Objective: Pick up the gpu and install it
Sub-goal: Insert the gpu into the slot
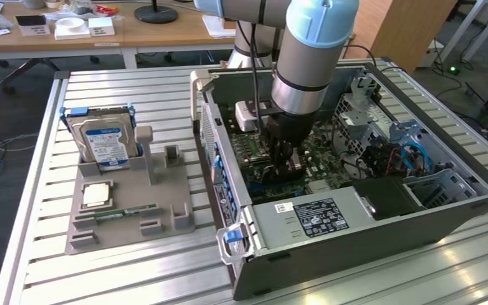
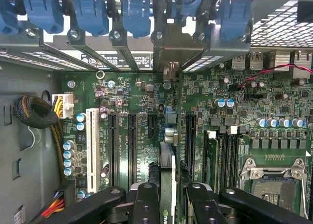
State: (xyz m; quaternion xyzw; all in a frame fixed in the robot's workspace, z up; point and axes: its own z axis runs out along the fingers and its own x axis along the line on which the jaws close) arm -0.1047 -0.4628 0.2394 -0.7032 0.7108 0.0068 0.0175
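Held edge-on in the wrist view, the gpu [image 2: 167,165] is a thin dark card with a green strip. Its metal bracket [image 2: 167,53] reaches the row of rear slot openings. My gripper [image 2: 168,197] is shut on the card, one black finger [image 2: 145,199] on each side. The card stands upright over the green motherboard [image 2: 137,87], in line with the long black expansion slots [image 2: 132,145]. I cannot tell whether it sits fully in a slot. In the exterior view my gripper [image 1: 282,162] is down inside the open computer case [image 1: 227,190], close to the motherboard.
Blue retention clips [image 2: 88,13] line the case's rear. A RAM stick [image 2: 210,155] and the empty CPU socket [image 2: 274,180] lie beside the card. The power supply [image 1: 312,219] fills the case's near end. Outside, a grey holder [image 1: 129,210] carries a blue-labelled hard drive [image 1: 104,136].
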